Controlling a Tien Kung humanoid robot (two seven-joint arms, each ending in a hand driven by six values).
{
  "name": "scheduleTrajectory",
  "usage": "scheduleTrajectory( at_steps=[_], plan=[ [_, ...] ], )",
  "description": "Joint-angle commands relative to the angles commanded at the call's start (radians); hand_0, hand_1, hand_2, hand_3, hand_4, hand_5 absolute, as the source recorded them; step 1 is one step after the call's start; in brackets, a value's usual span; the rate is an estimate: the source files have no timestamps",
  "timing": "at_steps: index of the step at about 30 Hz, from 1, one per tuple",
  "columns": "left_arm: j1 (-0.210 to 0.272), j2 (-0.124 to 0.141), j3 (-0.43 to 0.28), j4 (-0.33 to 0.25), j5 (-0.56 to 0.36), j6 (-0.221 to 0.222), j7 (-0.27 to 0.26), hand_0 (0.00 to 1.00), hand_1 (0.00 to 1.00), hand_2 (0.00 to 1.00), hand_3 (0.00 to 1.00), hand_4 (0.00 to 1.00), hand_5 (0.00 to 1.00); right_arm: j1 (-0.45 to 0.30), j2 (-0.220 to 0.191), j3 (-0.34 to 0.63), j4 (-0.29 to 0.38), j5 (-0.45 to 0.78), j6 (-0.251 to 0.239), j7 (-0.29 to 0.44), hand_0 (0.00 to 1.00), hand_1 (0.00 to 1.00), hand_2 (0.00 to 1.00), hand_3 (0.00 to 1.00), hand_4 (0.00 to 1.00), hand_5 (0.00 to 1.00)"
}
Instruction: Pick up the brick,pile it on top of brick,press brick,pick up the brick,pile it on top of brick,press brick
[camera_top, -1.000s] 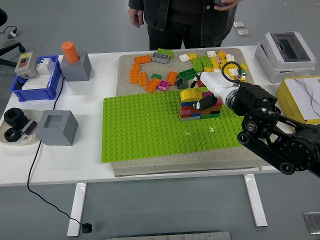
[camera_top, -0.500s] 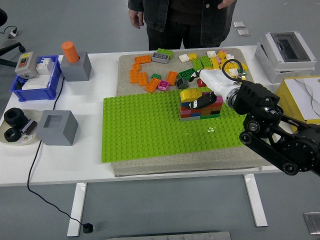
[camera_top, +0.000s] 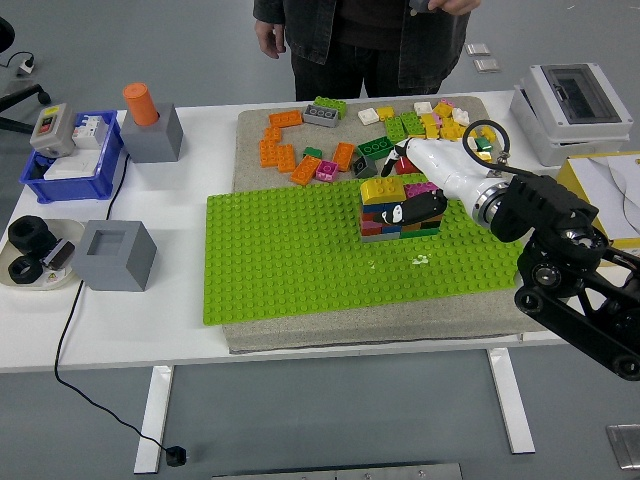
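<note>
Over the brick stack, our right hand (camera_top: 418, 192) hovers with fingers spread, clear of it.

One of our dark fingertips (camera_top: 412, 211) only overlaps the front face of the multicoloured brick stack (camera_top: 400, 212) in our view, just beside the yellow brick (camera_top: 381, 188) lying tilted on its top left. That stack stands on the green baseplate (camera_top: 300, 250), near its far right corner. Loose bricks (camera_top: 300, 150) lie scattered on the grey mat (camera_top: 262, 122) beyond. A person (camera_top: 360, 40) stands at the white table's (camera_top: 190, 200) far side.
</note>
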Motion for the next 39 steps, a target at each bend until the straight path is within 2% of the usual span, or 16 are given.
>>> scheduleTrajectory(
  at_steps=[10,20,39],
  plan=[
    [0.000,0.000,0.002,0.000,-0.002,0.000,0.001,0.628,0.584,0.551,0.577,0.564,0.285,0.005,0.017,-0.005,-0.041,0.003,-0.005,0.007,0.922,0.858,0.893,0.549,0.900,0.454],
    [-0.001,0.003,0.005,0.000,0.001,0.000,0.001,0.628,0.584,0.552,0.577,0.570,0.293,0.022,0.067,-0.008,-0.116,-0.005,-0.006,0.012,0.921,0.859,0.894,0.557,0.897,0.460],
    [-0.007,0.006,0.007,0.000,0.001,-0.001,0.001,0.629,0.584,0.552,0.577,0.574,0.299,0.036,0.088,-0.002,-0.185,0.007,-0.007,0.020,0.921,0.858,0.896,0.556,0.878,0.472]
  ],
)
